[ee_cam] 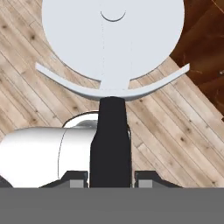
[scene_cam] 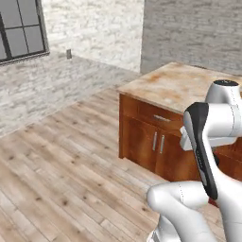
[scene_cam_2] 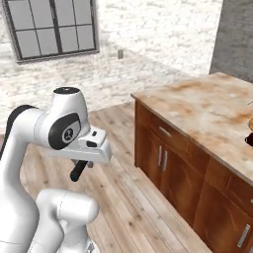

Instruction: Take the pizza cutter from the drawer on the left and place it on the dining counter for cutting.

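Hand view: the tool (ee_cam: 111,179) is closed tight on the pizza cutter's (ee_cam: 113,57) black handle, above the wood floor (ee_cam: 183,131). Nearby stands the table (scene_cam_2: 207,106).

My claw (ee_cam: 111,177) has dark fingertips and grips the pizza cutter (ee_cam: 112,65), whose wheel blade is pale silvery-white with a thin grey arc near its hub and whose straight handle is matt black. The tabletop (scene_cam_2: 207,106) of the dining counter is beige marble mottled with rusty-orange blotches. Beneath it, the drawer (scene_cam: 158,117) and the cabinet doors (scene_cam: 156,149) are reddish-brown wood with silver bar handles. The floor (scene_cam: 61,170) is light tan planking with darker knots and seams. The walls (scene_cam: 94,28) are whitish-grey stone brick; the window (scene_cam_2: 54,27) has a dark frame around grey panes.
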